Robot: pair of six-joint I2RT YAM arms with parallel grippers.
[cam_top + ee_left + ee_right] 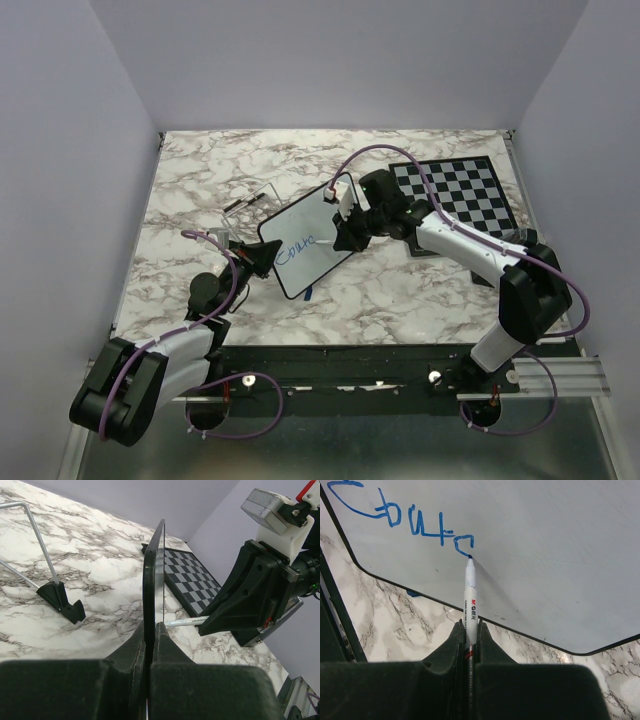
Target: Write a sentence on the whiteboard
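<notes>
The whiteboard [318, 234] stands tilted off the marble table, its black frame edge [152, 580] clamped between the jaws of my left gripper [263, 258], which is shut on its near left edge. Blue lettering [296, 248] runs across the board's lower part; in the right wrist view it is one uneven line [405, 522]. My right gripper [346, 238] is shut on a white marker [470, 595], whose blue tip touches the board at the end of the last letter. The marker also shows in the left wrist view [186, 622].
A checkered chessboard [458, 192] lies at the back right, close behind the right arm. A wire easel stand with black feet [248, 203] lies on the table left of the whiteboard [62, 600]. A blue marker cap [306, 294] lies under the board's near corner.
</notes>
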